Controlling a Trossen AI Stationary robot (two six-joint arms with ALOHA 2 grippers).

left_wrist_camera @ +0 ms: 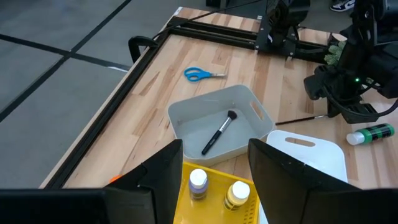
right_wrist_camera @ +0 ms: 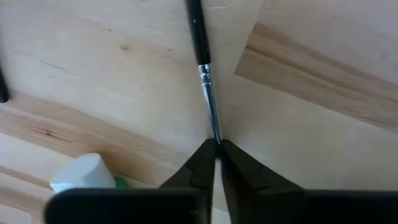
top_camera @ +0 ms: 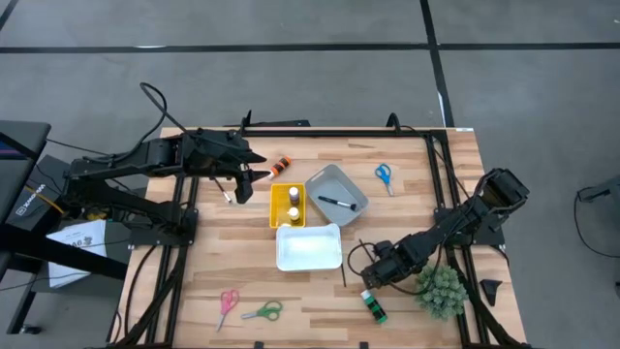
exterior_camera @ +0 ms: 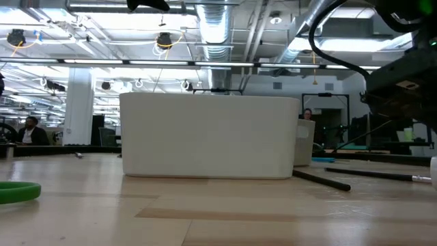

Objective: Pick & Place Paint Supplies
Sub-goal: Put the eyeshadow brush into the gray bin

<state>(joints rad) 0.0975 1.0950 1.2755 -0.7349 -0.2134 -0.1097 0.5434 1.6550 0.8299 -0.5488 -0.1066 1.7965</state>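
Observation:
My right gripper (top_camera: 374, 275) stands low over the table's near right part, pointing down, shut on a thin dark paintbrush (right_wrist_camera: 200, 50) that lies on the wood. My left gripper (left_wrist_camera: 214, 177) hangs open above the yellow tray (top_camera: 288, 205), which holds a white-capped purple bottle (left_wrist_camera: 198, 183) and a yellow bottle (left_wrist_camera: 237, 194). A green bottle (top_camera: 374, 305) lies on its side just near of my right gripper. An orange bottle (top_camera: 282, 164) lies at the far side. A grey tray (top_camera: 355, 184) holds a dark brush (top_camera: 336, 203). My right gripper pinches the paintbrush between its two fingertips at its silver ferrule end (right_wrist_camera: 214, 127). The fingers come from above, pointing down. The rest of the brush runs away from the fingers along the wood.
A white tray (top_camera: 308, 246) sits at the table's middle. Blue scissors (top_camera: 385, 175) lie far right; pink scissors (top_camera: 227, 305) and green scissors (top_camera: 263, 311) lie near the front edge. A fuzzy green plant (top_camera: 441, 289) stands close to my right arm. Another thin brush (exterior_camera: 328, 180) lies beside the white tray.

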